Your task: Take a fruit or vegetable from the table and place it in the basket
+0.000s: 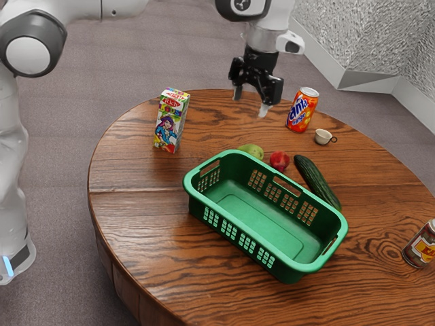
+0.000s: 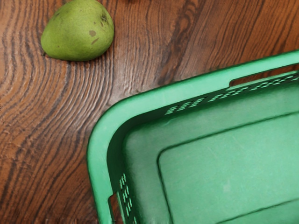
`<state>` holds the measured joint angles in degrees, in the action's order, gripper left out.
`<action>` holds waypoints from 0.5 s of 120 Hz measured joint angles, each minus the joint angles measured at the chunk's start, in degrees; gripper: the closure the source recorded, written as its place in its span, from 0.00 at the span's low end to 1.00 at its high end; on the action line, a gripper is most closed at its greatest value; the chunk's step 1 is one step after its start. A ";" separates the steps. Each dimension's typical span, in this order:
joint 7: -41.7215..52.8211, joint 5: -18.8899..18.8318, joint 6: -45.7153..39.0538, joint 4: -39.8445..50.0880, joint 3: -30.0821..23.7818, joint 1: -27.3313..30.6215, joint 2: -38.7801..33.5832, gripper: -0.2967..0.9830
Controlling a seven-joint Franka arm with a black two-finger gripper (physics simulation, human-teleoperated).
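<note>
My gripper point(image 1: 251, 105) hangs above the table's far side, its two fingers standing wide apart with nothing between them. The green basket point(image 1: 329, 254) sits on the table, its inside bare. Just behind its far rim lie a green mango point(image 1: 252, 151), partly hidden by that rim, a red fruit point(image 1: 279, 161) and a dark green cucumber point(image 1: 317, 180). In the wrist view the mango point(image 2: 78, 31) rests on the wood outside the corner of the basket point(image 2: 108, 122), apart from it.
A juice carton point(image 1: 169, 121) stands toward the exterior view's left. Behind the fruit are an orange soda can point(image 1: 302, 110) and a small cup point(image 1: 323, 137). Another can point(image 1: 421, 246) stands at the exterior view's right edge. All are on the round wooden table point(image 1: 136, 217).
</note>
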<state>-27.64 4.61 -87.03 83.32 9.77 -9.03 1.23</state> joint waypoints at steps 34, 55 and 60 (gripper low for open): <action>-38.99 2.08 2.19 -0.43 1.09 3.37 -0.46 0.23; -54.77 2.37 2.55 -2.20 0.67 7.42 3.47 0.23; -57.88 2.42 2.34 -3.19 0.63 8.70 5.22 0.23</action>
<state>-85.52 7.03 -84.69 80.12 10.39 -0.33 6.46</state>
